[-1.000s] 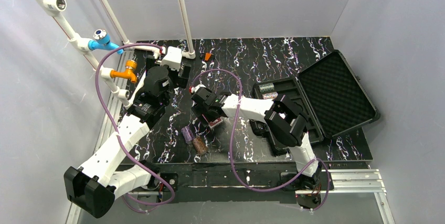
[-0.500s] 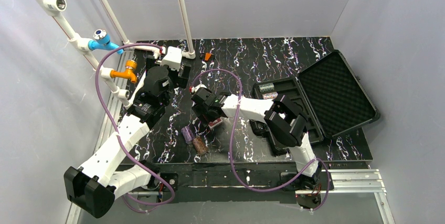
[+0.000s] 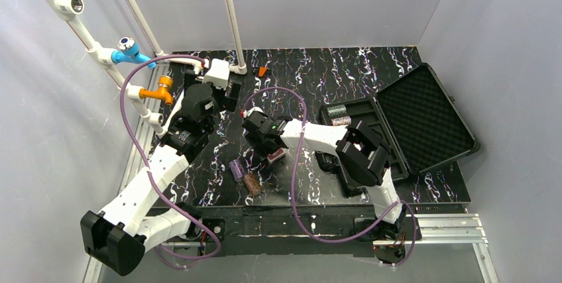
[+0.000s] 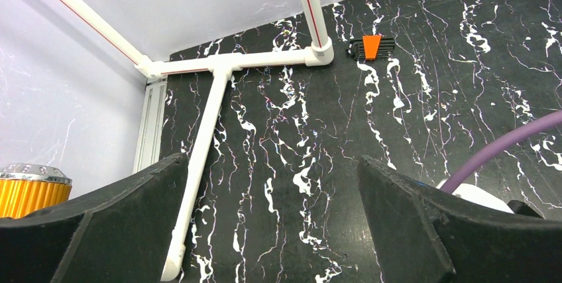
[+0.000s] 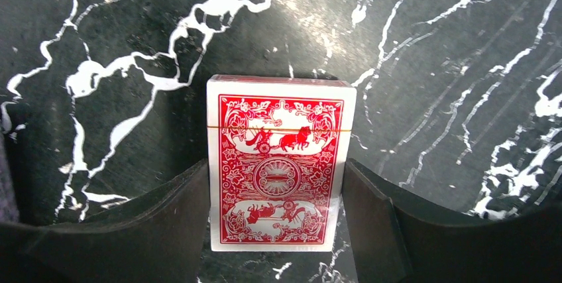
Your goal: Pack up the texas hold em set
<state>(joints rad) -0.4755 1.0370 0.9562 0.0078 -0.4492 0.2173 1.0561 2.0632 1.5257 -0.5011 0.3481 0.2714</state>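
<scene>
The red card deck (image 5: 275, 170) lies flat on the black marbled table, between the fingers of my right gripper (image 5: 275, 167), which is shut on its two long sides. From above, the red deck (image 3: 278, 156) and the right gripper (image 3: 273, 152) sit at the table's middle. Just in front lie a purple chip stack (image 3: 236, 169) and a brown chip stack (image 3: 252, 183). The black case (image 3: 424, 114) lies open at the right, with a green chip stack (image 3: 337, 110) and another stack (image 3: 341, 121) in its base. My left gripper (image 4: 270, 160) hovers open and empty at the back left (image 3: 233, 94).
White pipes (image 4: 219, 97) run along the back left of the table and up the wall (image 3: 232, 18). An orange valve (image 3: 162, 87) and a blue fitting (image 3: 129, 50) sit on the left pipe. A small orange-and-black item (image 4: 372, 47) lies near the back edge.
The right gripper's fingers have drawn in against the red deck, and the deck has shifted slightly to the right. The left arm has not moved.
</scene>
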